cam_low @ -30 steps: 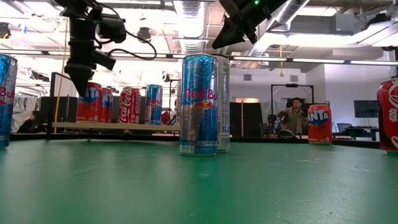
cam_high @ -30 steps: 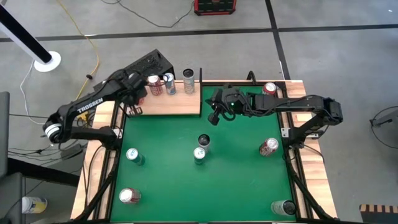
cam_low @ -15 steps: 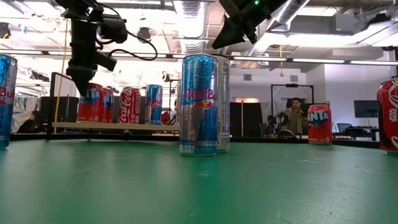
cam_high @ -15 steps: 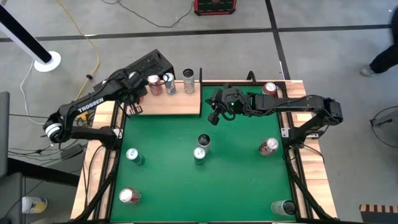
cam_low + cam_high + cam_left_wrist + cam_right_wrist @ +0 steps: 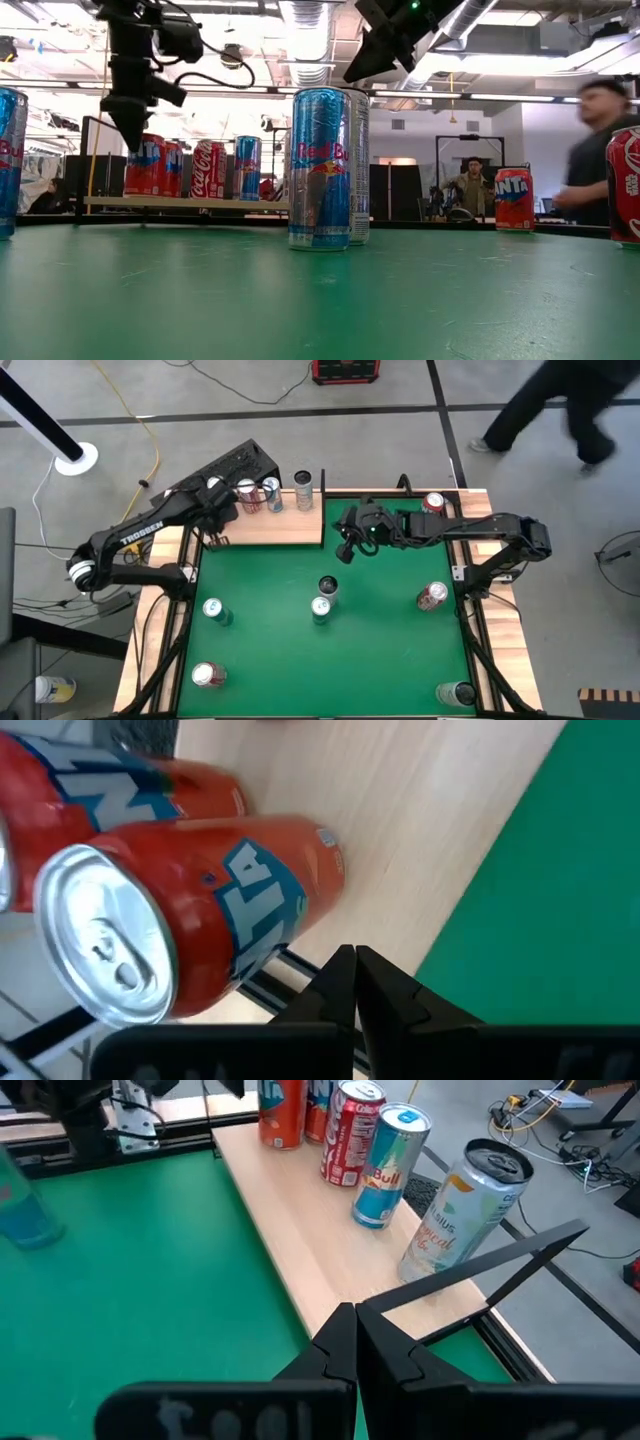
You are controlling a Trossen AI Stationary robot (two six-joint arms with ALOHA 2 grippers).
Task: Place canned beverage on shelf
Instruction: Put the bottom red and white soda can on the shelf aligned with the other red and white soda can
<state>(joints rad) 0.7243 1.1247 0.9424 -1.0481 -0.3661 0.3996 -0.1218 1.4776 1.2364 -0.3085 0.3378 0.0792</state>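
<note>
Both pincers shut and empty: left pincer (image 5: pixel 216 536) over the shelf (image 5: pixel 290 528), right pincer (image 5: pixel 345 550) best placed to open above a tabletop (image 5: pixel 380 650) can (image 5: pixel 327 586).

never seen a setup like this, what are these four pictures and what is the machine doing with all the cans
It is one table seen by four cameras at the same moment. One looks straight down, one sits level with the green tabletop, and one rides on each arm's wrist.

The machine is two dark arms, each ending in a two-finger claw. The left claw hangs over the left end of the pale wooden shelf; its wrist camera looks at two orange Fanta cans standing there. The right claw hangs by the shelf's right end. Both claws are shut and hold nothing.

The shelf carries a row of cans, among them a Coca-Cola can and a Red Bull can. More cans stand scattered on the green tabletop. A person walks past behind the table.
</note>
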